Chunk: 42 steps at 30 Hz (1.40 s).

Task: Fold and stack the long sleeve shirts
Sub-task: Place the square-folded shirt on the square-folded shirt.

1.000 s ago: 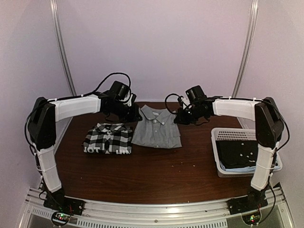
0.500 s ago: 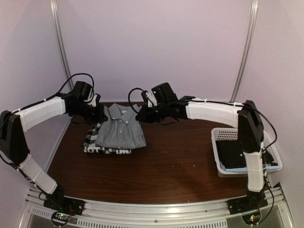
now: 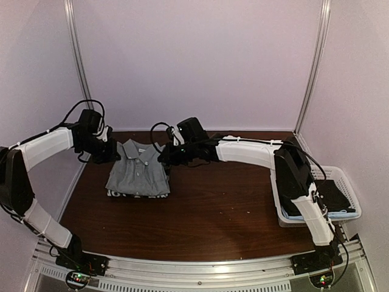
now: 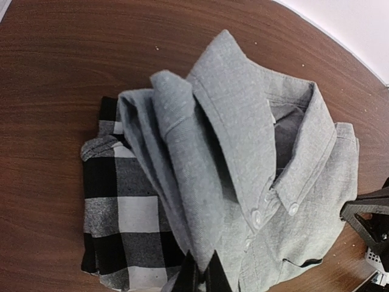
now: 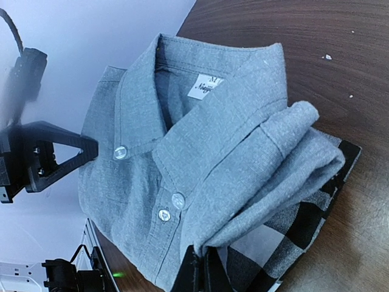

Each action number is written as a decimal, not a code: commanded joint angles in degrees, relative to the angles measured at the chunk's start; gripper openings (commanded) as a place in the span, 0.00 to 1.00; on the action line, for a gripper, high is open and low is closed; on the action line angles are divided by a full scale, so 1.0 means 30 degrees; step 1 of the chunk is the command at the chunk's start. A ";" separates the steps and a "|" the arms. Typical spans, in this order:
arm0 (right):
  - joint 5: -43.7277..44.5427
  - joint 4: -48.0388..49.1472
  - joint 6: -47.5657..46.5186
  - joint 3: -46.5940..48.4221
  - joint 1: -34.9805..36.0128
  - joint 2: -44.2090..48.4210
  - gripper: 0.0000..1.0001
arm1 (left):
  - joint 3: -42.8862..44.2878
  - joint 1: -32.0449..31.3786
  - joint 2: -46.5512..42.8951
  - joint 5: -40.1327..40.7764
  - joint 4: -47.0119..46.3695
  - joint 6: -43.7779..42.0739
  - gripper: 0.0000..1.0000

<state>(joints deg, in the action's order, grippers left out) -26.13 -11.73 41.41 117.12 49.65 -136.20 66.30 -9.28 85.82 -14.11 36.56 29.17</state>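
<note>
The folded plain grey shirt (image 3: 138, 174) lies over the black-and-white checked shirt (image 3: 136, 194), whose near edge peeks out beneath it at the table's left. My left gripper (image 3: 114, 156) is shut on the grey shirt's left collar-end corner. My right gripper (image 3: 164, 159) is shut on its right one. In the left wrist view the fingertips (image 4: 200, 275) pinch a bunched fold of grey cloth (image 4: 243, 152) above the checked cloth (image 4: 115, 225). The right wrist view shows the same pinch (image 5: 200, 267) on grey fabric (image 5: 182, 134), with checks (image 5: 298, 234) underneath.
A white basket (image 3: 290, 220) holding dark clothing (image 3: 337, 194) stands at the table's right edge. The right arm stretches across the back of the brown table (image 3: 219, 207). Walls close off the back and both sides.
Both arms have swung left, carrying the grey shirt from beside the checked shirt to on top of it. Both grippers stayed shut on it.
</note>
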 commanded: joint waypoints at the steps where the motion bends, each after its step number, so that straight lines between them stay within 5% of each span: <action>1: -0.0877 0.1051 0.0700 0.1080 0.0150 -0.0936 0.00 | -0.0233 0.0650 0.0507 0.0700 -0.0990 -0.0719 0.00; 15: -0.0476 0.1375 0.0479 -0.0026 -0.0291 -0.1925 0.00 | -0.0642 0.2043 0.4184 0.1613 -0.2856 -0.0793 0.00; 31: -0.0512 0.0860 -0.0448 -0.0813 -0.1286 -0.1080 0.01 | 0.1189 0.2504 0.4702 0.2120 -0.1957 -0.1101 0.00; 36: -0.0485 0.0696 -0.0910 -0.1474 -0.1285 -0.0963 0.08 | 0.0944 0.2770 0.5318 0.2514 -0.2031 -0.1410 0.00; 42: 0.0062 -0.0039 -0.1881 -0.1879 -0.1286 -0.0507 0.27 | 0.1230 0.2800 0.5645 0.3739 -0.1899 -0.1409 0.30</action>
<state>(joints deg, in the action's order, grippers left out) -27.33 -9.69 38.65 112.88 46.17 -140.81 68.16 -2.09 102.65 -8.29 31.53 25.56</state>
